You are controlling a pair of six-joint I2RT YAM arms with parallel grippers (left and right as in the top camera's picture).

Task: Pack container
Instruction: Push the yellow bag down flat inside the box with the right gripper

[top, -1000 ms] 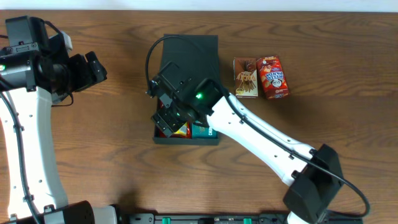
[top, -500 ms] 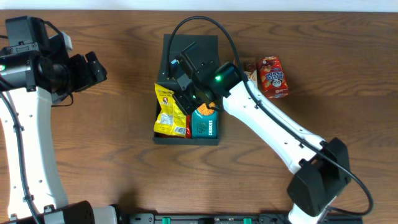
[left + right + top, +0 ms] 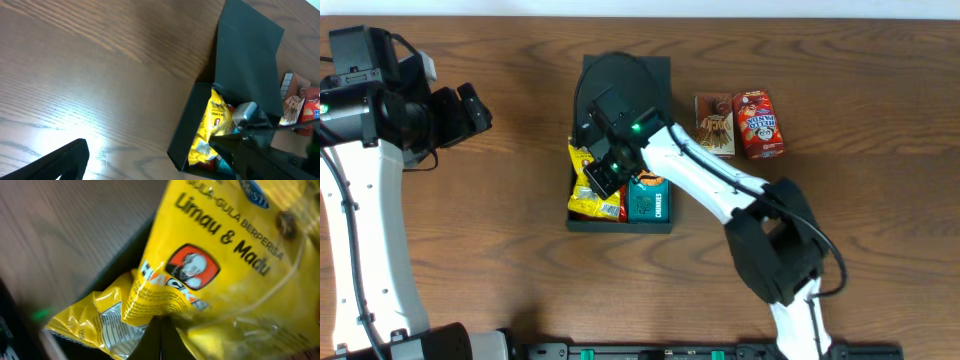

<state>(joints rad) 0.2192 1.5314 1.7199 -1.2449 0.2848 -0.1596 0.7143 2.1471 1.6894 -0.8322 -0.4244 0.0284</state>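
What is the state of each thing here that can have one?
container: lid open.
yellow packet: inside container, crumpled.
teal packet: inside container.
brown packet: outside container, lying flat.
red box: outside container, lying flat.
left gripper: jaws open, empty.
right gripper: jaws shut at yellow packet.

We see white links and black joints on the left arm (image 3: 375, 240) and right arm (image 3: 700, 180); a black cable (image 3: 578, 92) loops near a small green light (image 3: 636, 127).

Top-down overhead; close wrists; shared container (image 3: 620, 226)

wooden table (image 3: 500, 250), brown carton (image 3: 716, 124), red carton (image 3: 758, 124)
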